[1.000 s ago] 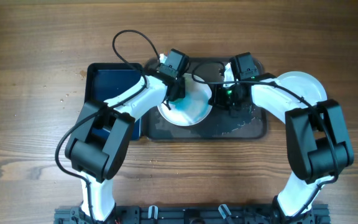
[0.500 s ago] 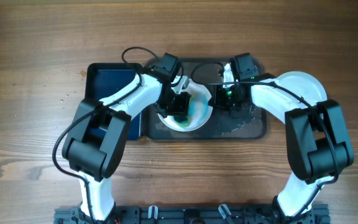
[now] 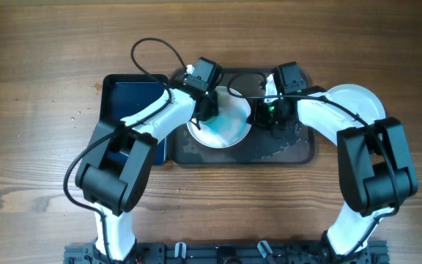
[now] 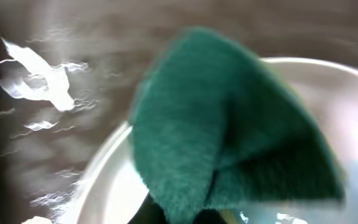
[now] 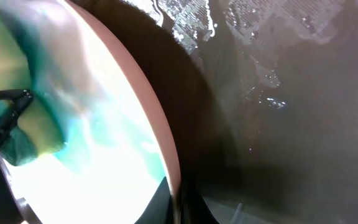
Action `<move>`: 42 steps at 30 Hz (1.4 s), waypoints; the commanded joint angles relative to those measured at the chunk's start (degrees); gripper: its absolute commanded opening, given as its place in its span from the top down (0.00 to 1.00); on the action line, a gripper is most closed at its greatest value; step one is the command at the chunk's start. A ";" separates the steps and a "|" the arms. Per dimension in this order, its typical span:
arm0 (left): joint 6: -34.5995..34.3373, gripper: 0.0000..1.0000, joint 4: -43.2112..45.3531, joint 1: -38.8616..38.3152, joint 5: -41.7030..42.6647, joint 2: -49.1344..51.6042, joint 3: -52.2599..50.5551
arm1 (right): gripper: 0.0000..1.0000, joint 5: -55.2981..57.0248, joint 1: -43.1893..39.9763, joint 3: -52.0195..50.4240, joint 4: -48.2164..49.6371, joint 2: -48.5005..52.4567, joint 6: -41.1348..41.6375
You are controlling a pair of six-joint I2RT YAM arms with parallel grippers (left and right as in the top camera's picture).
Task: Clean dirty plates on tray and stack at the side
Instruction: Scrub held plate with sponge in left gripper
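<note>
CROWDED CENTRE: Both arms meet over the middle of the tray [image 3: 299,155]. The left gripper [image 3: 207,110], pinching a green sponge [image 4: 229,124], covers the far-left rim of the smeared plate [image 3: 229,133]. The right gripper [image 3: 269,116] is clamped on its right rim, which leaves only the plate's near edge reachable from the table's front. The left arm [image 3: 149,121] lies diagonally across the black tray [image 3: 123,92], blocking its left side. A white plate [image 3: 359,99] beside the tray's right end sits partly under the right arm [image 3: 328,117]. A cable loop [image 3: 152,42] arcs beyond the tray's far-left corner. Bare wood is open along the table's [image 3: 35,44] far edge, both side edges and the front between the arm bases.
</note>
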 commanded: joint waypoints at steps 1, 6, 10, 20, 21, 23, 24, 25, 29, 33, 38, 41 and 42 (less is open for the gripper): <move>-4.20 0.96 -7.87 1.01 -7.08 2.16 -1.70 | 0.96 0.20 -0.02 1.16 -0.15 0.94 0.09; 8.22 0.96 -14.51 0.92 17.73 2.16 -1.70 | 0.96 0.17 -0.02 1.16 -0.15 0.94 0.09; 16.94 0.96 -14.12 0.92 34.16 2.16 -1.68 | 0.96 0.17 0.00 1.16 -0.13 0.94 0.20; 16.26 0.96 1.68 1.03 26.58 2.19 -1.68 | 0.96 0.15 0.00 1.16 -0.59 0.96 0.20; 14.67 0.96 2.71 1.03 19.80 2.19 -1.70 | 0.96 0.17 0.00 1.16 -0.59 0.94 0.20; 9.75 0.96 4.11 1.03 4.31 2.19 -1.70 | 0.96 0.17 0.00 1.16 -0.57 0.96 0.20; 7.85 0.96 4.13 1.03 -0.98 2.19 -1.70 | 0.96 0.17 0.00 1.16 -0.57 0.94 0.17; 6.01 0.96 4.07 1.03 -5.46 2.19 -1.70 | 0.96 0.17 0.00 1.16 -0.57 0.94 0.17; 0.17 0.96 -0.52 1.01 -11.61 2.19 -1.70 | 0.96 0.17 0.00 1.16 -0.55 0.94 0.15; 0.52 0.96 -13.09 0.63 4.70 2.16 -1.70 | 0.96 0.17 0.00 1.16 -0.55 0.94 0.17; 12.79 0.96 -16.63 0.63 29.33 2.16 -1.68 | 0.96 0.13 0.00 1.16 -0.31 0.94 0.28; 13.88 0.96 -8.83 0.66 33.57 2.16 -1.68 | 0.96 -0.28 0.00 1.16 -0.66 0.96 0.61; 13.88 0.96 -6.27 0.72 33.57 2.16 -1.68 | 0.96 -0.28 0.02 1.16 -0.87 0.96 0.59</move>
